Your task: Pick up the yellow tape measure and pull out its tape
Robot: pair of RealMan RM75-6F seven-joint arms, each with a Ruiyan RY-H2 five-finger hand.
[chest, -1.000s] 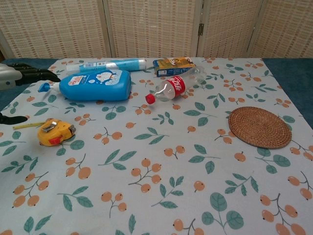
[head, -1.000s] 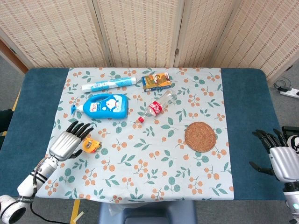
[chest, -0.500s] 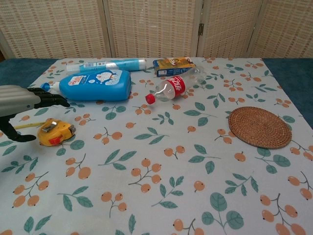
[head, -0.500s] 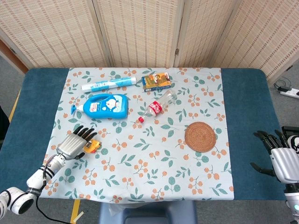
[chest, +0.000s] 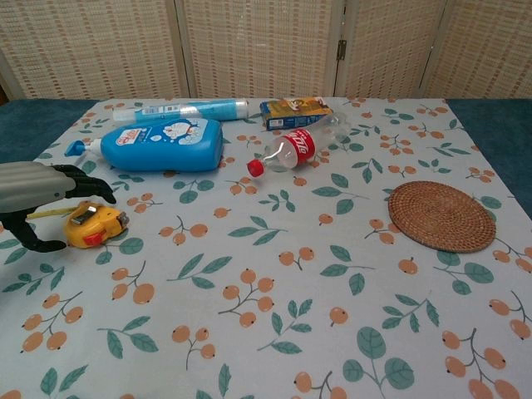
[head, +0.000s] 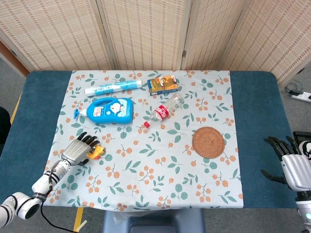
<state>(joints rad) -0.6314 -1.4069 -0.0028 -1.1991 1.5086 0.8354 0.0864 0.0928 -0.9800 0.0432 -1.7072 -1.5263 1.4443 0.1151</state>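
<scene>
So the small yellow tape measure with the metal clip [chest: 93, 226] is lying on the desk [head: 252, 97] near the left edge of the floral leaf-and-berry patterned tablecloth [head: 160, 165], in front of the big blue detergent bottle with the cartoon label [head: 110, 109]. A short bit of yellow tape pokes out of it toward the left in the chest view.

The left hand [head: 77, 149] is right there at the tape measure. Its dark fingers [chest: 90, 179] are spread and arched over the left side of the case, with the thumb reaching down low on the near side. From the head view the fingertips overlap the case; I honestly can't tell if they're actually touching it or just above it. Nothing is gripped, the measure sits flat on the cloth.

The right hand [head: 290, 162] is way over on the other side, past the cloth at the right edge of the blue desk, fingers apart and holding nothing.

Other stuff on the cloth: a white-and-blue tube lying on its side [head: 114, 87] behind the detergent bottle, a small orange-and-blue carton [head: 162, 84] beside that, a clear plastic cola bottle with a red cap tipped over [head: 163, 111] around the middle, and a round brown woven coaster [head: 208, 141] off to the right.
</scene>
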